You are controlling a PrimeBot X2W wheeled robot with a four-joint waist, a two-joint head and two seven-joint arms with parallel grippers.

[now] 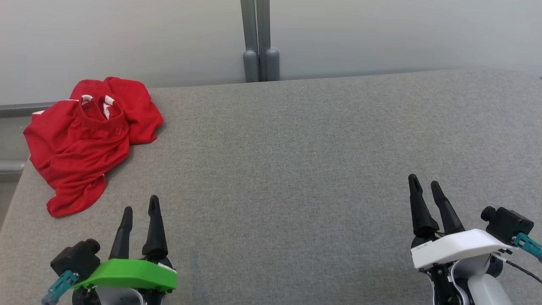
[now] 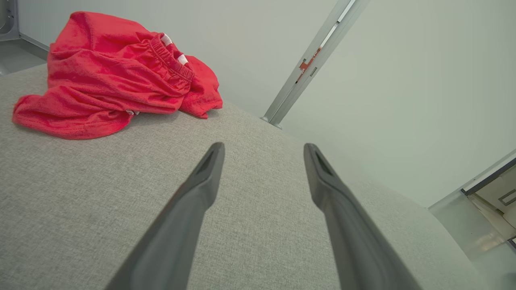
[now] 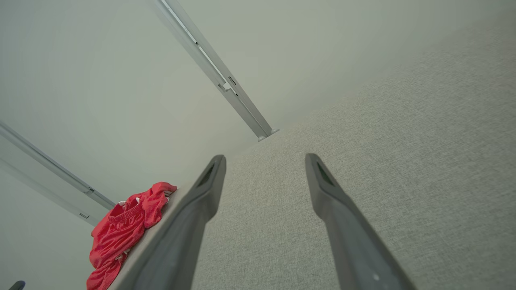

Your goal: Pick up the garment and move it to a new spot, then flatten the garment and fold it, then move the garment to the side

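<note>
A crumpled red garment (image 1: pixel 87 140) with white trim and an elastic waistband lies at the far left corner of the grey fabric-covered table (image 1: pixel 296 169). The left wrist view has the garment (image 2: pixel 113 76) at upper left, and it sits at lower left (image 3: pixel 121 229) in the right wrist view. My left gripper (image 1: pixel 141 204), under its green cover, hovers open near the front left, a short way in front of the garment and apart from it. My right gripper (image 1: pixel 424 181), white-covered, is open at the front right, far from the garment. Nothing is between either pair of fingers.
A pale wall runs behind the table, with a grey vertical post (image 1: pixel 258 42) at the back centre. The table's left edge (image 1: pixel 17 186) runs close by the garment. Bare grey surface stretches across the middle and right.
</note>
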